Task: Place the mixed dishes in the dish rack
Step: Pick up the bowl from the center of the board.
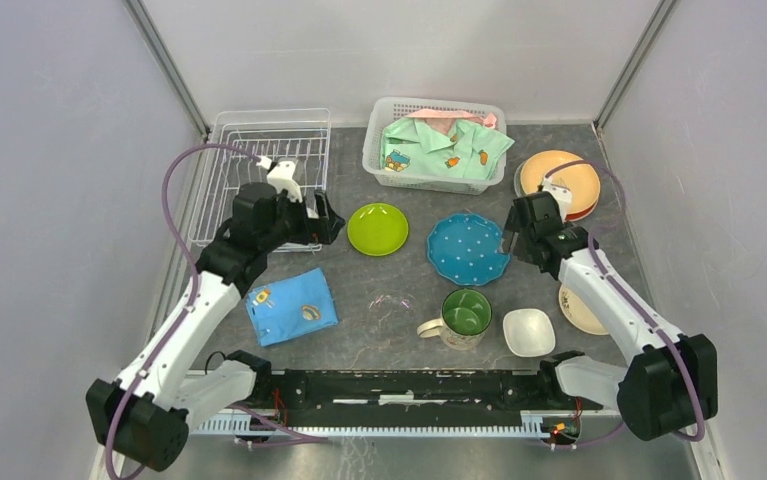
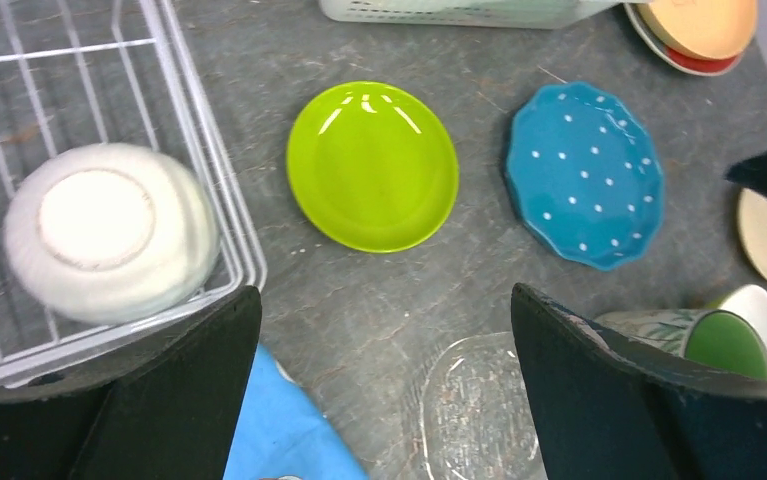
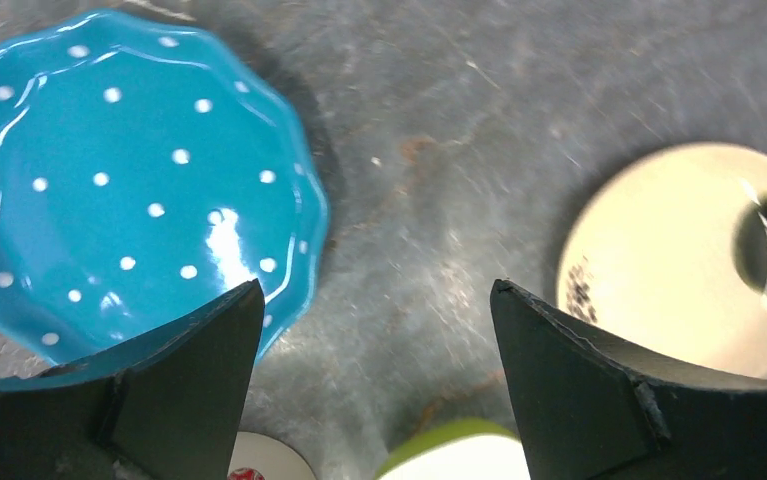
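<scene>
Overhead, mottled dark grey tabletop (image 1: 359,335), pale grey walls (image 1: 49,150), left fingers (image 2: 179,400) and right fingers (image 3: 179,390) spread, empty.

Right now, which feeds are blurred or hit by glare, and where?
Top external: sharp, evenly lit, soft shadows only. Left wrist: white glare streaks on the lime-green plate; the white bowl in the dish rack looks smeared. Right wrist: cream plate blurred, a bright glint on the blue dotted plate.
</scene>
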